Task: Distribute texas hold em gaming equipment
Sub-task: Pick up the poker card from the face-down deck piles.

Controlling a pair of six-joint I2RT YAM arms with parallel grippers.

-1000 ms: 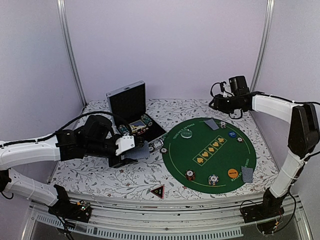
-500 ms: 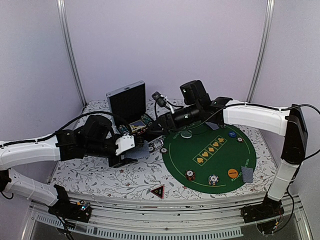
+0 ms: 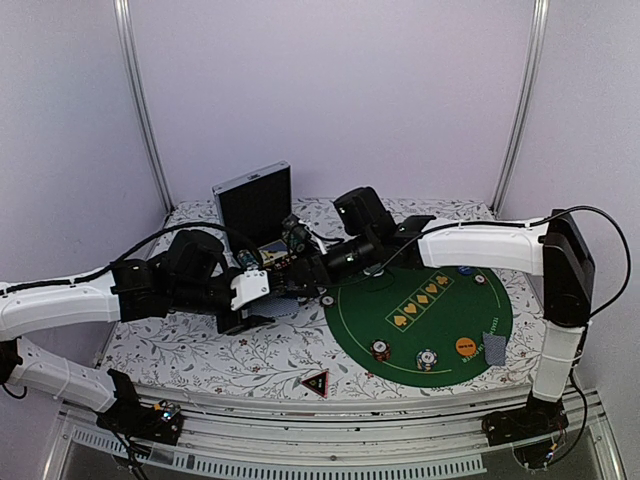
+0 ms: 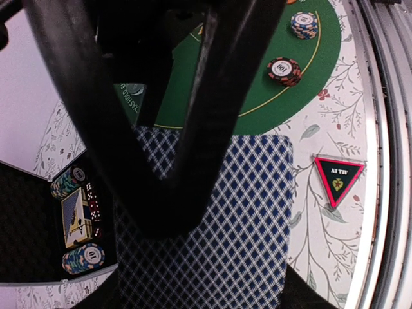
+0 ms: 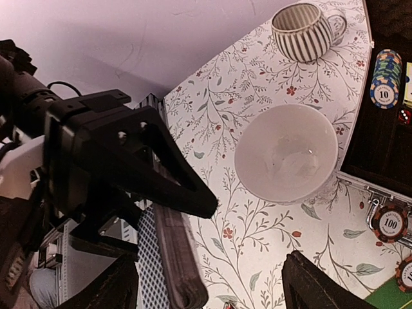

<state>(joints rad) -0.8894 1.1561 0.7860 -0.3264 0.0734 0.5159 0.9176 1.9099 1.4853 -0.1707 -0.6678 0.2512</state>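
Your counter (image 3: 250, 355) wears a flowered cloth inside pale lilac walls, with a metal post (image 3: 137, 110) at each back corner. A round green mat (image 3: 445, 315) fills its right half and an open black case (image 3: 255, 205) stands at the back left. A metal rail (image 3: 330, 440) runs along the near edge, and the barest cloth lies at front left, between the left arm and that rail. Your right arm (image 3: 480, 245) stretches across the mat's far side to meet the left one. A white bowl (image 5: 286, 154) and a striped mug (image 5: 308, 29) sit beyond the claws. The left claw (image 4: 164, 203) is clamped on a deck (image 4: 238, 219) of blue-diamond-backed cards, held just off the mat's left edge. The right claw (image 5: 209, 267) is spread wide with a finger on either side of the deck's end; you cannot tell whether either touches it. On the mat's near side sit two stacks of chips, an orange disc (image 3: 465, 346) and a lone card (image 3: 494, 348). The red-edged triangle (image 3: 315, 383) lies on the cloth by the rail.
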